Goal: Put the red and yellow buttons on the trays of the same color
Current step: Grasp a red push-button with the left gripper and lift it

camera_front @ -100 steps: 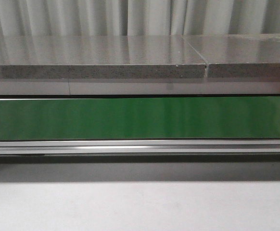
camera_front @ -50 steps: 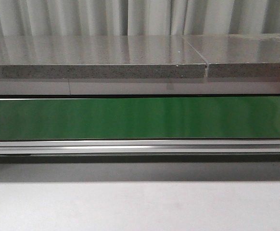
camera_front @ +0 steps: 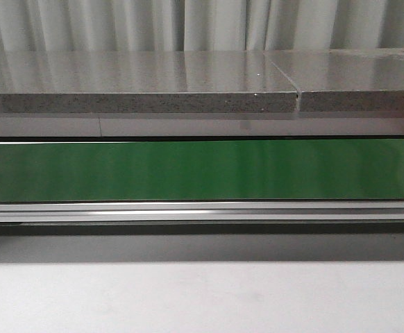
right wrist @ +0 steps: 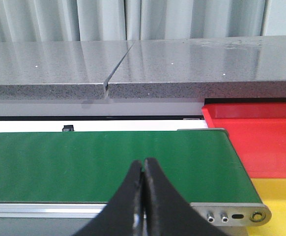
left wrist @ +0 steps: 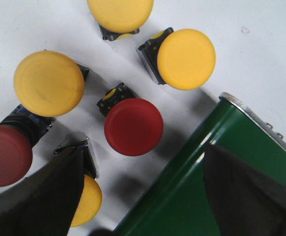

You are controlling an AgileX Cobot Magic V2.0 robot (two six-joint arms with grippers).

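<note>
The long green conveyor belt (camera_front: 202,170) runs straight across the front view, with a silver aluminium rail (camera_front: 202,211) along its near edge and a grey speckled stone slab (camera_front: 139,87) raised behind it; pale pleated curtains (camera_front: 188,24) hang beyond the slab. The white table (camera_front: 202,298) lies bare in front of the belt in that view, and neither arm shows there.

In the right wrist view the flat red plastic tray (right wrist: 261,142) sits just beside the belt's end, on the far side, and the flat yellow plastic tray (right wrist: 280,206) sits against the red one, nearer the camera. Nothing lies in the visible part of either tray. The right claw (right wrist: 144,196) hangs over the belt's near rail with its two black fingers pressed together, pinching nothing.

In the left wrist view a cluster of round mushroom-head push buttons rests on the white table beside the belt's rounded end. A red button (left wrist: 133,126) on a black square base stands closest to the belt, apart from it. Three yellow buttons (left wrist: 186,59) lie farther from the belt around the red one, a fourth yellow one (left wrist: 88,199) is partly hidden behind a finger, and a second red button (left wrist: 5,155) sits at the frame's edge. The left claw (left wrist: 143,206) is spread wide, its dark fingers (left wrist: 49,196) above the cluster, one over the belt, touching no button
</note>
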